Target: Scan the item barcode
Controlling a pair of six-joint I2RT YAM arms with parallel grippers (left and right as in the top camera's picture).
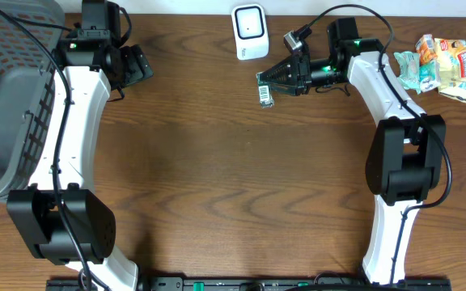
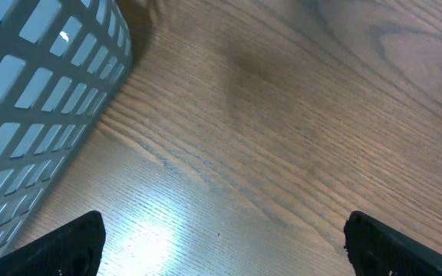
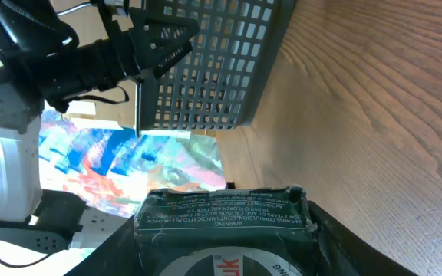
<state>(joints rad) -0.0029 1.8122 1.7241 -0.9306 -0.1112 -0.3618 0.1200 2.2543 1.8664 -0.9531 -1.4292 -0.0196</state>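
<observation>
Right claw (image 1: 277,78) grips the dark green flat packet (image 1: 264,90) at five o'clock of the white boxy scanner (image 1: 250,31), likely held there for scanning; left claw (image 1: 142,65) gapes idle.

White over black — left arm (image 1: 83,97), right arm (image 1: 376,78)
White shells, black joint blocks, black cables (image 1: 55,129) trailing alongside — small green lights (image 1: 328,71) near wrists.

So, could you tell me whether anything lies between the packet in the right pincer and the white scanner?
Nothing visible does. The right pincer holds the green packet near the white scanner, and the overhead view shows only bare table between them.
</observation>
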